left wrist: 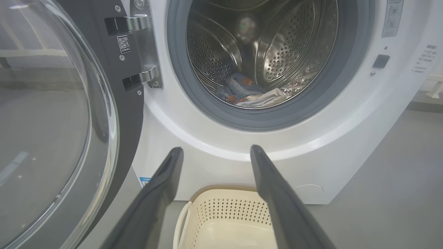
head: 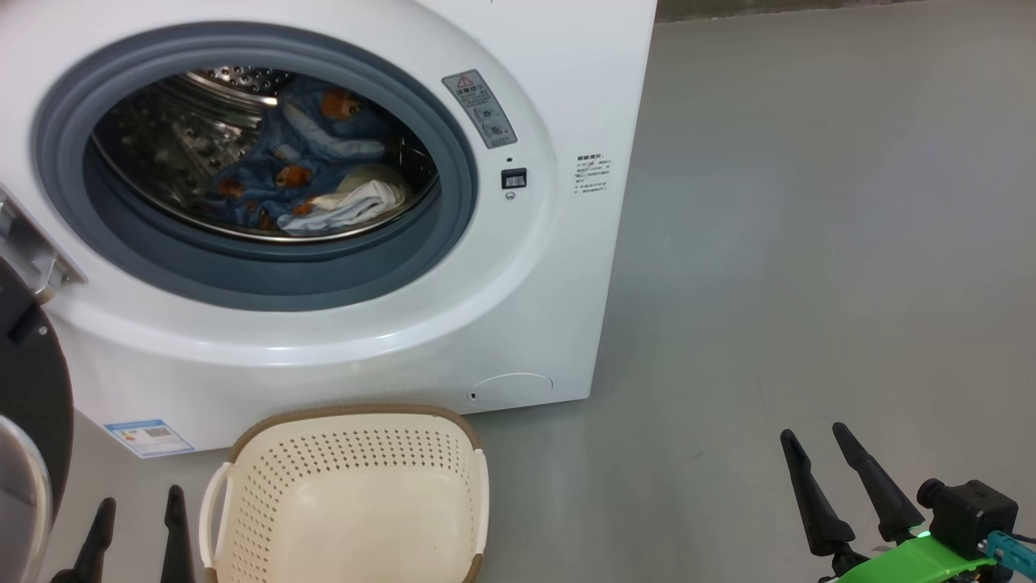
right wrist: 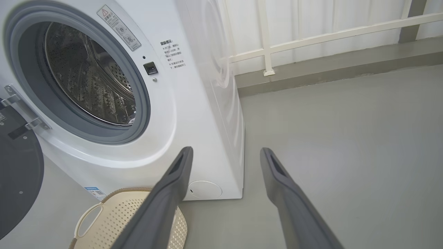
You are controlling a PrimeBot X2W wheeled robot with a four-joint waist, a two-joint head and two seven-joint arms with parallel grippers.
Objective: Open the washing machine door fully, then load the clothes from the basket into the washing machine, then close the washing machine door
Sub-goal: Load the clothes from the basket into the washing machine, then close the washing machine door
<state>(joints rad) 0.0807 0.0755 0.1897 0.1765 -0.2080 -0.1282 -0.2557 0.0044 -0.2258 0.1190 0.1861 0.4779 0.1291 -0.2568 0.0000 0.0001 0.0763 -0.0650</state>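
The clothes (head: 307, 174) lie heaped at the bottom of the steel drum (head: 162, 138) inside the washing machine (head: 518, 308): blue pieces with orange prints and a cream piece in front. The washing machine door (head: 28, 380) stands swung open on its hinge (head: 32, 259) at the machine's left. The basket (head: 356, 457) sits on the grey floor (head: 809, 243) just in front of the machine, below the opening, its cream bottom showing. Your left tool (head: 139, 495) hovers just left of the basket, fingers spread, holding nothing. Your right tool (head: 812, 431) hangs above the floor well to the right, fingers likewise spread, holding nothing.
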